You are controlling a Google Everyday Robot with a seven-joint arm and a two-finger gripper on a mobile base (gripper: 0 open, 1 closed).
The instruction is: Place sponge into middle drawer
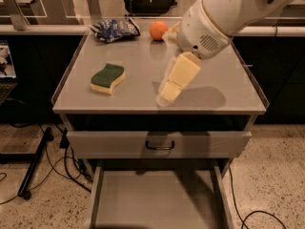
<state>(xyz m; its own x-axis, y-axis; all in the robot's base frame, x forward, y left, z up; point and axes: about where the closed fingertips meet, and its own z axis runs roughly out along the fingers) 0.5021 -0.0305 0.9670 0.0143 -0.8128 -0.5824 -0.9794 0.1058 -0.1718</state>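
Widest, the grey tabletop [238,75]; beneath it, pulled out, the middle drawer [152,199]. Reaching in from upper right, the white arm [228,8]. Gripper [167,94] low over mid-table, spread wide. Left of it, well apart, the sponge [108,78] (green face up). At the back, snack bag [114,29] and orange [158,30].

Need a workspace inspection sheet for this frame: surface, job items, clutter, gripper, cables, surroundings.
Surface: grey tabletop, flat with a low raised rim.
Job's things: sponge lies on the left of the tabletop, green face up; middle drawer is pulled open below.
Clutter: snack bag and orange at the back edge; drawer front with loop handle is shut.
Grippers: gripper over the tabletop centre, right of the sponge, apart from it.
Cables: black cables on the floor at left.
Surroundings: speckled floor.
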